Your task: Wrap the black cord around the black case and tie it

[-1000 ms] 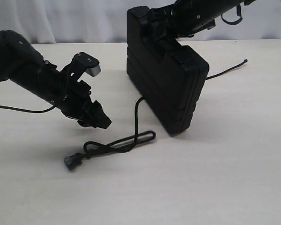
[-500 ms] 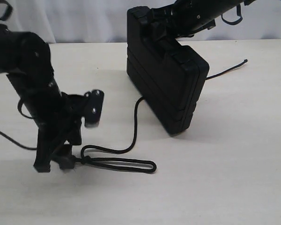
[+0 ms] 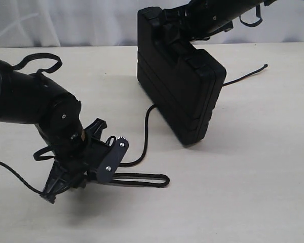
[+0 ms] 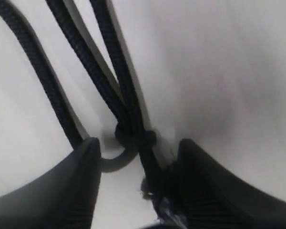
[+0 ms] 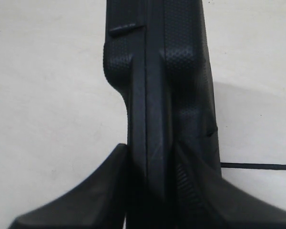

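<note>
1. Black cord (image 3: 146, 132) lies on the counter (image 3: 253, 167). It comes out from the foot of the black case (image 3: 180, 91), curves away from the case's near face, and ends in a long narrow loop lying flat.
2. On the case's other side, the cord's plain end trails across the counter, well apart from the loop.
3. The left claw (image 3: 66, 188) points down at the counter, at the end of the loop farthest from the case.
4. In the left wrist view, the cord's knot (image 4: 133, 136) sits between the left claw (image 4: 140, 191) fingers. The jaws stand apart, one on each side of the knot and not clamped on it. The frayed tail below the knot lies close against one finger.
5. The case stands on edge, tilted, with its lower end on the counter.
6. The right claw (image 3: 180, 28) grips the case at its upper end.
7. In the right wrist view, the right claw (image 5: 152, 191) fingers press on both sides of the case's handle, and a thin run of cord (image 5: 257, 165) shows beside it.
</note>
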`<state>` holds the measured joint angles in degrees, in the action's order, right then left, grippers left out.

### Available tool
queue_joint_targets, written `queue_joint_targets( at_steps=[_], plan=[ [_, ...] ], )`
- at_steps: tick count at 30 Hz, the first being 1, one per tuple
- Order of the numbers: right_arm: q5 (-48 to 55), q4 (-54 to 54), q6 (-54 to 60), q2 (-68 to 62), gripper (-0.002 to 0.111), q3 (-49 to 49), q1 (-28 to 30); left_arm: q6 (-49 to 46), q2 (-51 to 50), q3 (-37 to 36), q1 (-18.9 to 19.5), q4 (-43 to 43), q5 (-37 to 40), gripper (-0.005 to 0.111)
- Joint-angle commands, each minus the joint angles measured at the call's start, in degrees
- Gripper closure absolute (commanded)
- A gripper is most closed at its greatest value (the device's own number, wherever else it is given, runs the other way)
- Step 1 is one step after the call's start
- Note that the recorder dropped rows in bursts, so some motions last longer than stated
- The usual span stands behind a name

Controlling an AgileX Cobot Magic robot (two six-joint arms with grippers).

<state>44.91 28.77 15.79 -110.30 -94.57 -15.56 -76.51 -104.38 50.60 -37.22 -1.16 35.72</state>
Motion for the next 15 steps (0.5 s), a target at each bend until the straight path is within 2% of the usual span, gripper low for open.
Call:
queue_joint_targets(
  at_steps=[1,5,12,13,15],
  plan=[
    [-1.44,0.43,0.01,0.96,0.081,-0.01,0.06,-0.1,-0.78,-0.1,-0.17,1.95,-3.4,0.072],
    [-1.44,0.43,0.01,0.96,0.081,-0.01,0.06,0.2,-0.92,-0.1,-0.17,1.95,-5.05,0.072],
    [-1.44,0.43,0.01,0.96,0.081,-0.01,0.06,0.2,-0.92,-0.1,-0.17,1.95,-2.65,0.072],
    [-1.44,0.43,0.01,0.96,0.081,-0.01,0.06,0.2,-0.92,-0.1,-0.17,1.95,-2.06,0.073],
    [-1.44,0.43,0.01,0.96,0.081,-0.01,0.06,0.41,-0.92,-0.1,-0.17,2.2,-1.21,0.082]
  ],
)
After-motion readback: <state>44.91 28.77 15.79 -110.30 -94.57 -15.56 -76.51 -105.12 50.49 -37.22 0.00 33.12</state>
